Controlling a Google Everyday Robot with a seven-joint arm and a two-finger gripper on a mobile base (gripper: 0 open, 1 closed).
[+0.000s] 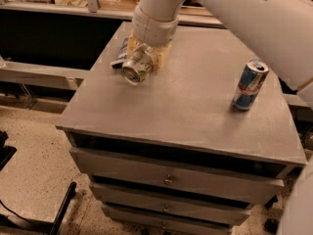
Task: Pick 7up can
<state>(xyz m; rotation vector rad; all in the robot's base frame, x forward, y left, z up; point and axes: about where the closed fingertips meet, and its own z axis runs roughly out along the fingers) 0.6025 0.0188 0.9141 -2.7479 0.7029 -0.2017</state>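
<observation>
The 7up can (136,68) is a small silver can with green marks, lying sideways with its shiny end toward the camera. My gripper (144,62) is shut on it, its tan fingers (160,58) on either side, holding it above the grey cabinet top (161,106) near the left rear. The white arm comes down from the top of the view.
A tall slim blue-and-silver can (249,84) stands upright at the right of the top. A blue-and-white snack bag (119,55) lies behind the gripper at the left edge. Drawers (168,180) are below the front edge. A dark shelf runs behind.
</observation>
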